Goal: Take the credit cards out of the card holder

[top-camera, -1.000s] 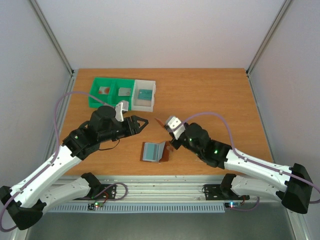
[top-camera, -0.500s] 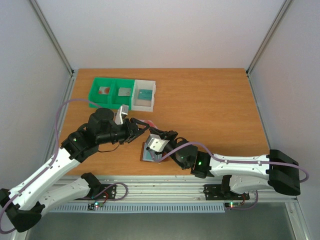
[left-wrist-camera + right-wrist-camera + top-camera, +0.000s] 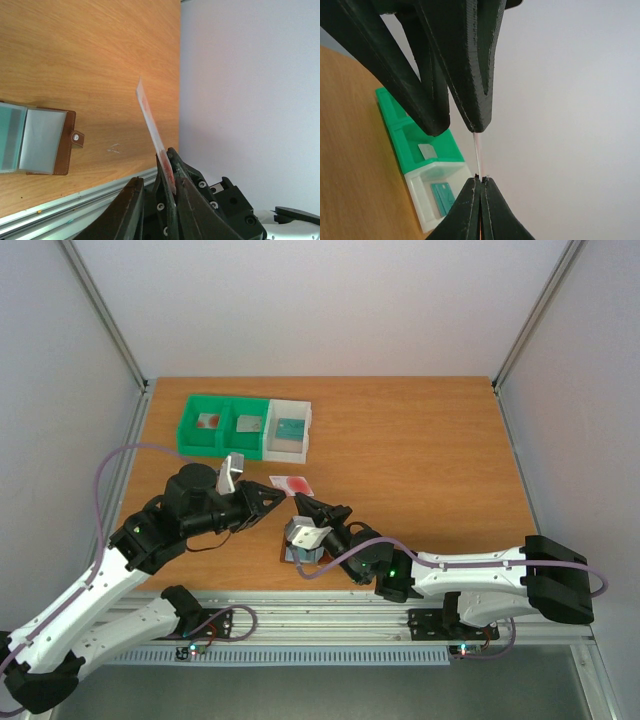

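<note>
Left gripper (image 3: 167,156) clamped on a white, red-marked credit card (image 3: 151,117), held above the table (image 3: 100,50). Right gripper (image 3: 480,179) fingers pressed together near the card's free end; contact unclear. Card holder (image 3: 42,136) lies open, flat.

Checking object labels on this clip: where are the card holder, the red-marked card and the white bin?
card holder (image 3: 44,141), left wrist view, blue-grey inner pocket.
red-marked card (image 3: 291,484), top external view, its face.
white bin (image 3: 284,452), top external view, near wall.
</note>
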Controlling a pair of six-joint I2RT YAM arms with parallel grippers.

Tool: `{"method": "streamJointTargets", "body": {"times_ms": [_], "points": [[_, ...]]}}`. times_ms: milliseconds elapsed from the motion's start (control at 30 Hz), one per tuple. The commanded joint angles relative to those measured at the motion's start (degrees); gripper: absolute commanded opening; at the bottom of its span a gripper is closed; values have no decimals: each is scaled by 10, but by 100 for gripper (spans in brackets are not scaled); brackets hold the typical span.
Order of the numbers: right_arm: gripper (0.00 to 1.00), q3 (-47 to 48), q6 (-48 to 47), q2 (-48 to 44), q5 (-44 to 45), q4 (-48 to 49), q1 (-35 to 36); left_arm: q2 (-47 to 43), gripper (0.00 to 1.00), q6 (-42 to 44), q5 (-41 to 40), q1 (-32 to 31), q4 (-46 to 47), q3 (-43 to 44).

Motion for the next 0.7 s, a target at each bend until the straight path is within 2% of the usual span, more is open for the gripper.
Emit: {"method": "streamJointTargets", "body": {"times_ms": [0, 200, 433, 567, 667], "points": [[1, 7, -8, 3, 14, 40, 10, -2, 23, 0, -6, 3, 36, -13], [1, 7, -10, 8, 13, 44, 13, 8, 25, -9, -6, 2, 49, -18], [1, -1, -24, 17, 16, 56, 18, 13, 21, -15, -17, 2, 58, -23], [1, -6, -25, 19, 19, 62, 19, 13, 29, -26, -10, 3, 75, -27], [1, -9, -24, 17, 19, 69, 20, 13, 31, -29, -10, 3, 75, -28]]}}
